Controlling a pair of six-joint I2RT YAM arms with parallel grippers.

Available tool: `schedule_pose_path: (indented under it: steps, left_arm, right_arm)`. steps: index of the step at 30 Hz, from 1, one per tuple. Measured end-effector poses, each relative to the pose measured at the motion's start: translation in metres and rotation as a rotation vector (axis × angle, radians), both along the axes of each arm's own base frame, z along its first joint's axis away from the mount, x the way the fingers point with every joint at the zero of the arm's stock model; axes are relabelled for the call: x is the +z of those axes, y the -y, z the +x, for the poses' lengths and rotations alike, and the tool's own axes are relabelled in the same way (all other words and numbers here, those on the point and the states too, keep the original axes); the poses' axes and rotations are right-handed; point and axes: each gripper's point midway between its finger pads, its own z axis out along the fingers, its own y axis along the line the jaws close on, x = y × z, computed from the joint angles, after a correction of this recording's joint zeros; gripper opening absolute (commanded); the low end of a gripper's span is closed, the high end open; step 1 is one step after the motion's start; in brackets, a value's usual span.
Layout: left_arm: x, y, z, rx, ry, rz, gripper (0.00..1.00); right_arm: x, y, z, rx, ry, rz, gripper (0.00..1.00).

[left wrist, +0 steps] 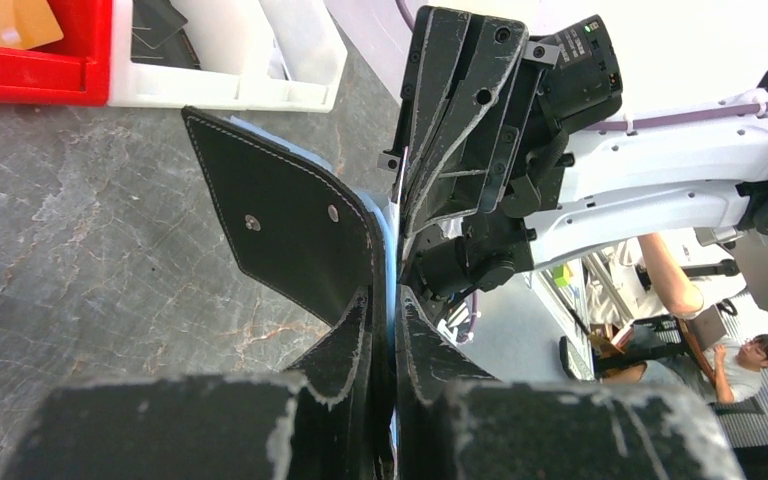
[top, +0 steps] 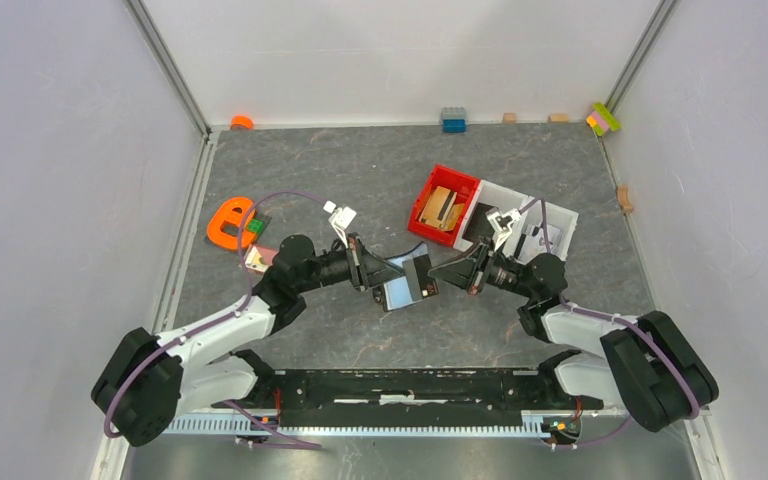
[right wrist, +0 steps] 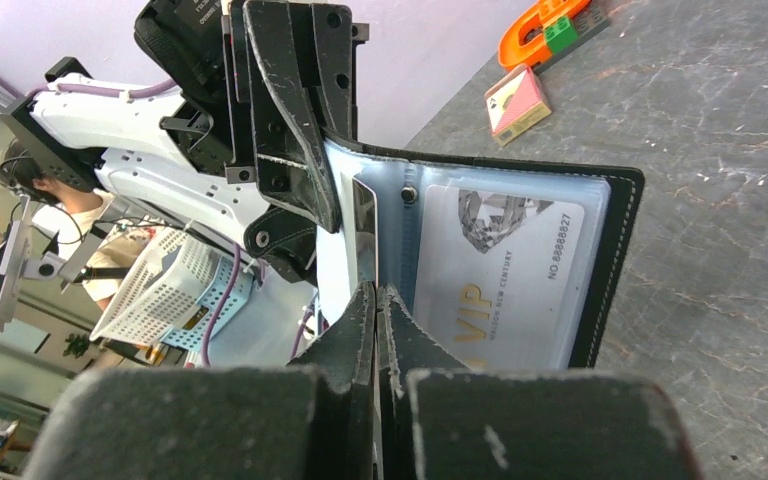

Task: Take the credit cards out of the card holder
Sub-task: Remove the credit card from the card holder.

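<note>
The black card holder (top: 412, 285) hangs open above the table between both arms, its pale blue inside (right wrist: 400, 220) facing the right wrist camera. My left gripper (left wrist: 392, 295) is shut on one edge of the card holder (left wrist: 290, 220). My right gripper (right wrist: 377, 290) is shut on a thin credit card (right wrist: 365, 235) seen edge-on at the holder's fold. A greyish-white card marked VIP (right wrist: 500, 270) sits in the clear sleeve. A pinkish box (top: 258, 258) lies on the table at the left. From above, the left gripper (top: 378, 275) and right gripper (top: 442, 273) face each other.
A red bin (top: 430, 190) with tan blocks and a white bin (top: 560, 215) stand behind the right arm. An orange horseshoe piece (top: 228, 222) with a green block lies at the left. Small coloured bricks (top: 452, 120) line the back wall.
</note>
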Motion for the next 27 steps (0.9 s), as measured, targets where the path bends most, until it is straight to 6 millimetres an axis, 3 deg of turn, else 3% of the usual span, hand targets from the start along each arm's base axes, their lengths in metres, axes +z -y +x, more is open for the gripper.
schedule_pose_path:
  steps: [9, 19, 22, 25, 27]
  left_arm:
    - [0.000, -0.002, 0.003, 0.010, 0.002, -0.003, 0.02]
    - [0.004, -0.001, 0.002, 0.004, 0.013, -0.014, 0.02]
    - [0.006, -0.001, 0.002, 0.003, 0.017, -0.022, 0.02]
    - [0.007, -0.001, 0.002, 0.003, 0.015, -0.026, 0.02]
    - [0.006, -0.001, 0.002, 0.004, 0.014, -0.025, 0.02]
  right_arm:
    - [0.003, 0.002, 0.002, -0.012, 0.013, 0.009, 0.02]
    - [0.000, -0.005, -0.004, 0.016, 0.009, 0.008, 0.26]
    - [-0.002, -0.008, -0.007, 0.033, 0.004, 0.005, 0.19]
    - [-0.004, -0.011, -0.010, 0.045, -0.002, 0.000, 0.04]
    - [-0.005, -0.011, -0.011, 0.049, -0.003, 0.000, 0.00]
